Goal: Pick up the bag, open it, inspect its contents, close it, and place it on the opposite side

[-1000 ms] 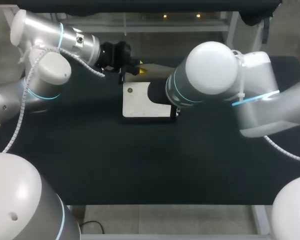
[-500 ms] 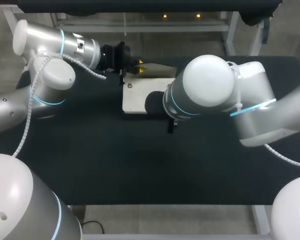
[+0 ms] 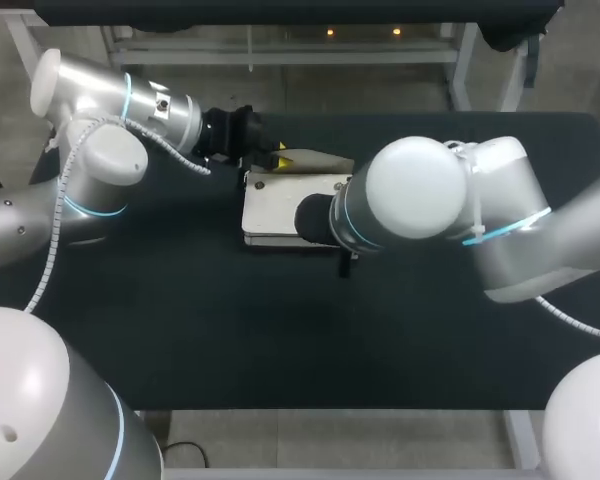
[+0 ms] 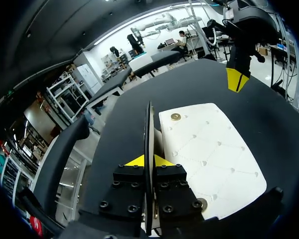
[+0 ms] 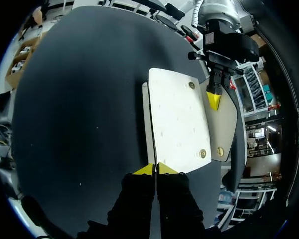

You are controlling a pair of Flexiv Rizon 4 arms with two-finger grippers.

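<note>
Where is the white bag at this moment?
In the head view the bag is at the table's far middle, between the arms; the left gripper pinches its open flap, and the right gripper is at its opposite edge.

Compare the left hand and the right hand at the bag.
The left hand pinches the opened flap of the bag; the right hand pinches the body's edge at the opposite end. In the head view the left hand shows plainly; the right hand is hidden under its own arm. Both are shut, yellow tips together.
</note>
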